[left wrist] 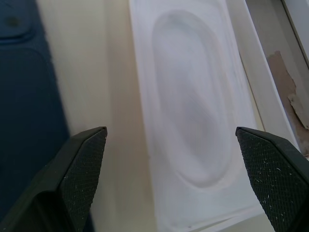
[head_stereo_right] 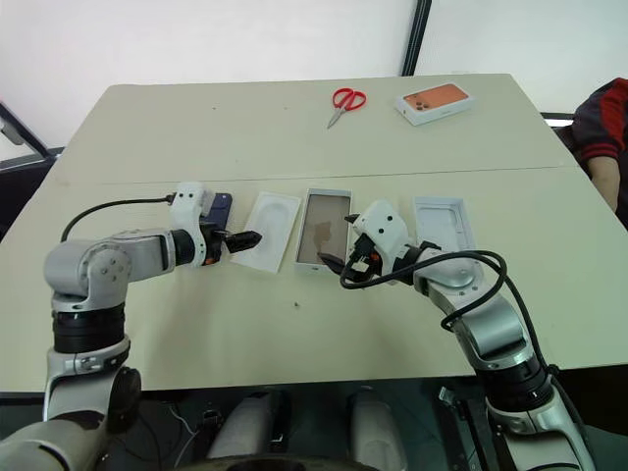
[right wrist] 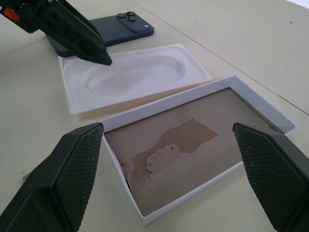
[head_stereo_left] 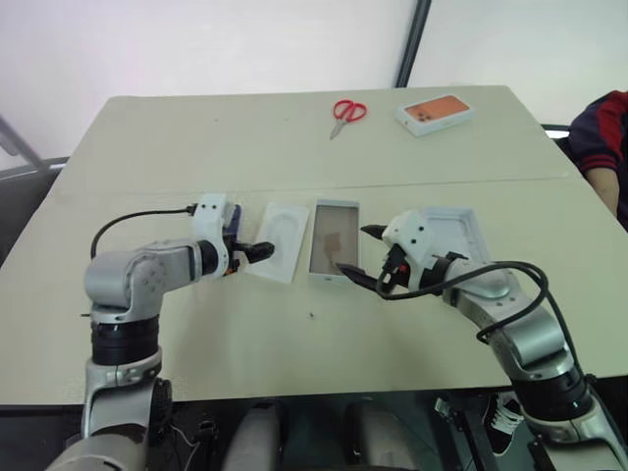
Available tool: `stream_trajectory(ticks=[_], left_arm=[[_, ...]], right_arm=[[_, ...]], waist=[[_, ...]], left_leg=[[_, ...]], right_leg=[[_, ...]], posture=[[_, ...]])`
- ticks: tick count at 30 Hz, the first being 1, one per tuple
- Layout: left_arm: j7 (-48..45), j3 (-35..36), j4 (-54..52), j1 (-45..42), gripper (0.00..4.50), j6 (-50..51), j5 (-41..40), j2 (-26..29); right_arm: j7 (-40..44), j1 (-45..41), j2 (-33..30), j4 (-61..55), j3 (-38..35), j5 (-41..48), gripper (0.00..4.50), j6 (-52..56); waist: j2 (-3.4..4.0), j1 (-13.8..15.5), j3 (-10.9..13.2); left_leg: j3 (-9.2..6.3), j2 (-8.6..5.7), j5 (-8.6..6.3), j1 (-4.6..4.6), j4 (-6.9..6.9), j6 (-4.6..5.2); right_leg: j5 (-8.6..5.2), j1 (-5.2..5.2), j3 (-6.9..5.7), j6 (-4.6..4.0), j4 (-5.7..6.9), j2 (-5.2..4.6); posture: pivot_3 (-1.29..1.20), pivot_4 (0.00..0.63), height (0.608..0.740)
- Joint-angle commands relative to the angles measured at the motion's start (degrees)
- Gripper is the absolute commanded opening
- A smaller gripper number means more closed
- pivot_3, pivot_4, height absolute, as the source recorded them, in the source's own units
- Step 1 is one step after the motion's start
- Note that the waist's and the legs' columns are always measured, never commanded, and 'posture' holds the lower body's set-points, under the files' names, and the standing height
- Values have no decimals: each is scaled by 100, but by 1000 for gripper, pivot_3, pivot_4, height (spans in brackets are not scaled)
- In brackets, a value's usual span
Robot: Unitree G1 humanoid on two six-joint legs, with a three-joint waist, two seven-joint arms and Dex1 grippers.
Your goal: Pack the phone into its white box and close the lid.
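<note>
The dark blue phone [head_stereo_right: 220, 206] lies flat at the left end of a row, its camera cluster showing in the right wrist view [right wrist: 128, 17]. My left gripper [head_stereo_left: 257, 253] is open just beside it, over the near edge of a white insert [left wrist: 193, 121], holding nothing. The white box [head_stereo_left: 335, 240] lies open with its torn tan floor up, to the right of the insert. My right gripper [right wrist: 169, 169] hovers open at the box's near right side. The lid [head_stereo_left: 453, 235] lies inside up, further right, partly behind my right arm.
Red scissors [head_stereo_left: 347, 113] and an orange-faced white box [head_stereo_left: 436, 113] lie at the far side of the table. A person's sleeve [head_stereo_left: 606, 128] shows at the right edge. A seam [head_stereo_left: 294, 188] crosses the tabletop behind the row.
</note>
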Motion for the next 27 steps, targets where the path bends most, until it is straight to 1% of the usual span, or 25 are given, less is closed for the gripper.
stream_trajectory(ticks=[1,3,6,12,13,14,18,20,27], left_arm=[[16,84,112,-158,4478,212,3,-87],[20,157,217,-204,4478,285,4,-155],[81,247,402,-260,3671,209,94,-242],[180,430,560,-313,835,-191,238,-278],[199,451,545,-305,266,-247,249,-303],[209,503,543,-302,54,-269,244,-324],[236,768,538,-320,54,-248,147,-478],[283,1032,551,-386,54,-188,79,-575],[447,2397,475,-745,54,-318,-472,-918]], right_arm=[[-64,32,-1,-338,-139,22,4500,40],[-96,74,-22,-406,-173,27,4500,87],[-153,143,-46,-509,-218,22,4500,154],[-232,180,-60,-578,-236,-4,4500,222],[-223,197,-75,-581,-253,0,4500,217],[-224,197,-85,-582,-251,-8,4500,220],[-220,164,-92,-568,-261,-20,4500,241],[-213,141,-105,-545,-274,-35,4500,240],[-131,64,-247,-465,-353,-79,4500,209]], waist=[[0,-2,0],[0,2,0],[0,5,0],[-1,11,-1],[-1,12,0],[-1,13,-1],[-1,9,-1],[-2,9,-1],[-3,6,0]], left_leg=[[0,0,0,0,-1,0],[-1,0,0,1,-1,-1],[0,-2,0,1,0,-1],[-1,-3,1,1,0,-2],[-1,-3,1,0,0,-2],[-1,-3,1,0,0,-2],[-1,-3,1,1,0,-2],[-1,-3,1,1,-1,-2],[-1,-3,1,0,-1,-2]], right_leg=[[0,0,0,0,0,0],[0,0,0,0,0,0],[0,1,0,0,0,-2],[0,1,0,0,-1,-3],[0,1,0,0,-1,-3],[0,0,0,0,-1,-4],[0,1,0,0,0,-4],[0,1,0,0,0,-4],[0,0,-1,0,-1,-3]], posture=[[0,150,740],[0,150,740],[0,150,740],[0,150,740],[0,150,740],[0,150,740],[0,150,740],[0,150,740],[0,150,740]])
